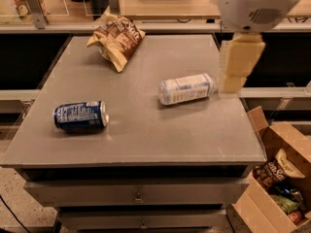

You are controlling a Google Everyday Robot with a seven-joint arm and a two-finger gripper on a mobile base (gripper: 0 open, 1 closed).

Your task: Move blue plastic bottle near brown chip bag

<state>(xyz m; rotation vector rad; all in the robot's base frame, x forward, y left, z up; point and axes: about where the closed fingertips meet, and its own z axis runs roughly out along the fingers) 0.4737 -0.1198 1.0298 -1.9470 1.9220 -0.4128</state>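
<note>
Grey, flat bench fills most of the view, with drawers below it and a shelf and counter behind. An open cardboard box of snacks sits on the floor at its right.

The blue plastic bottle lies on its side right of the bench's middle, with its far end pointing toward the right edge. The brown chip bag lies crumpled at the back left corner, well apart from the bottle. A dark blue soda can lies on its side near the front left.

The robot's gripper hangs down from a white arm housing at the upper right, above the bench's right edge and just beside the bottle's right end. It appears pale and smeared, and I cannot tell whether it is open or closed. Nothing seems to be held.

By my judgement the task has barely begun: the bottle is not yet grasped, and the whole carry across to the bag remains.
</note>
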